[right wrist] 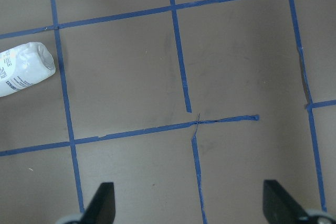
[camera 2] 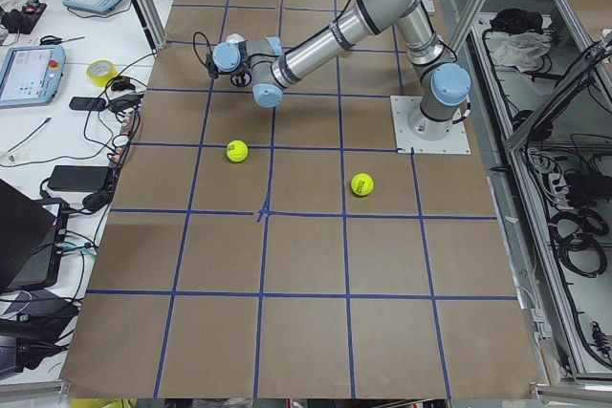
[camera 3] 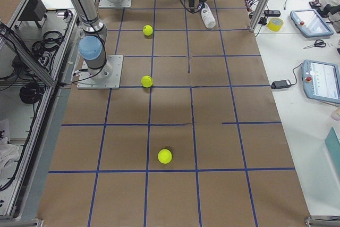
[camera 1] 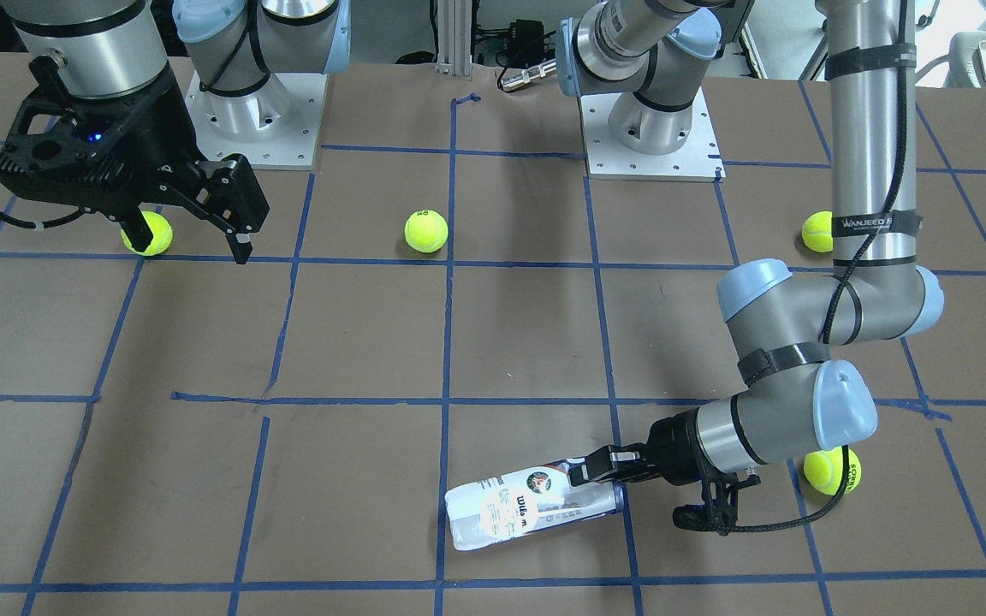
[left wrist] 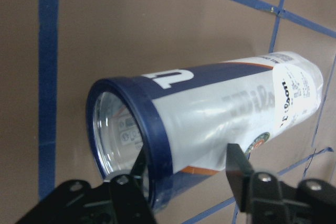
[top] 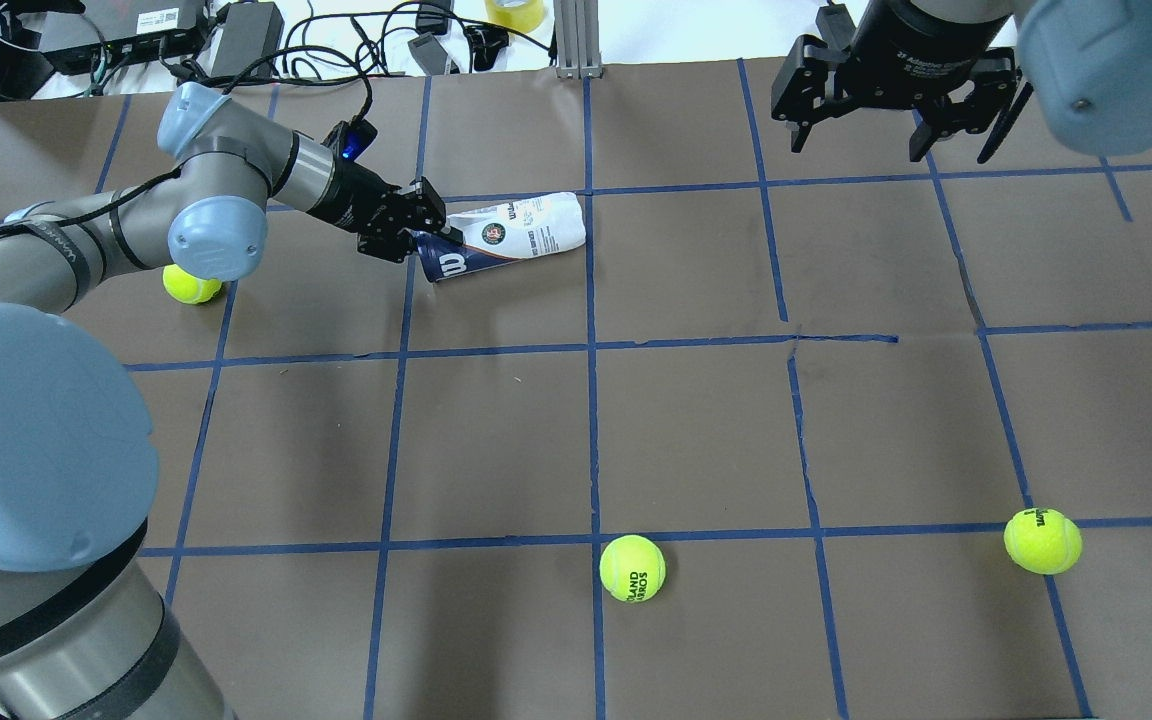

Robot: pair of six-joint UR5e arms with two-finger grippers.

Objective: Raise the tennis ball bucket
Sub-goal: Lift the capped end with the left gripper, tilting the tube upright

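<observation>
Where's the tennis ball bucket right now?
In the overhead view the tennis ball bucket lies on its side on the table's far half, left of centre, its dark-rimmed end at the left gripper.

Four fixed, two wrist; shared table (top: 696, 430)

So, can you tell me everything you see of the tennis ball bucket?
The tennis ball bucket is a slim clear-plastic can with a white and navy Wilson label and a dark blue rim. It lies on its side on the brown table, mouth toward the left tool, whose fingers straddle the rim, not yet closed.
</observation>
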